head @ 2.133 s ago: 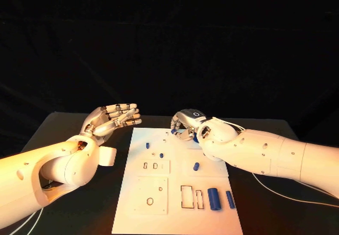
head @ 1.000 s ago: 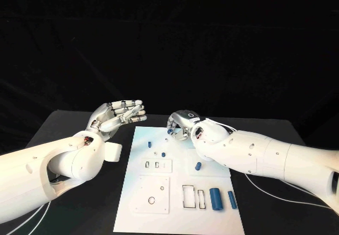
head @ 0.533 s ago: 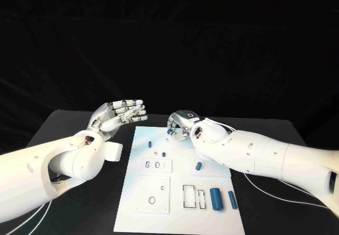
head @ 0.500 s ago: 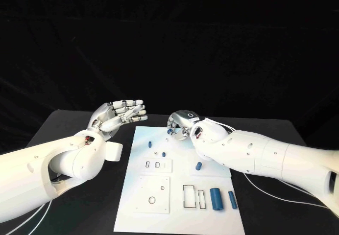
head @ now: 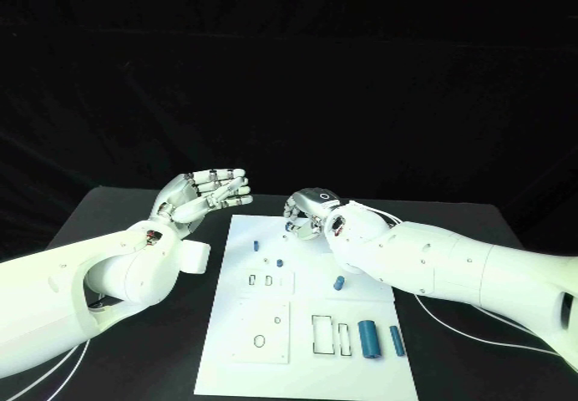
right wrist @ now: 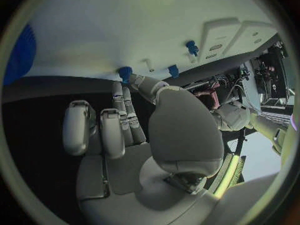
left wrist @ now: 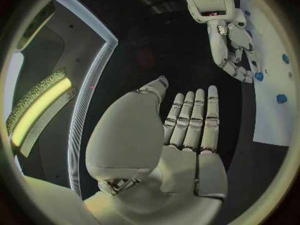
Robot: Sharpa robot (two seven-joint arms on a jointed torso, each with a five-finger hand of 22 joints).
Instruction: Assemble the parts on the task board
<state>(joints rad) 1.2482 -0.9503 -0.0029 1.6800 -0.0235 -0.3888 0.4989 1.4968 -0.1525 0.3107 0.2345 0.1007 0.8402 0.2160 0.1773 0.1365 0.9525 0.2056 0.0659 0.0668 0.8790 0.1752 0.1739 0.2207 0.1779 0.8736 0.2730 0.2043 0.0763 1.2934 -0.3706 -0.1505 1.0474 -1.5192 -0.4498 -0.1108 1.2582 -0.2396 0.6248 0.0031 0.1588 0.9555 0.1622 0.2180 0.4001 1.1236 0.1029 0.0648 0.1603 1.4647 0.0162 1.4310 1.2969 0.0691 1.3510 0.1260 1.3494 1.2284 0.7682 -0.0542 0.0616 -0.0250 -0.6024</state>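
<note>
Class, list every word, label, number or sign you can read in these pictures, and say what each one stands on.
No readable words, numbers or brands.
A small ring-shaped mark sits on the back of the right hand; it reads like "O", but whether it is a letter or a symbol cannot be told.
The task board carries only dark outlines around its slots, no text.
The blue parts and the left hand bear no marks.

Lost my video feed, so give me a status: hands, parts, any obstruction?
Left hand open, raised beside the task board. Right hand pinching a small blue part at the board's far edge. Nothing seen blocking it.
</note>
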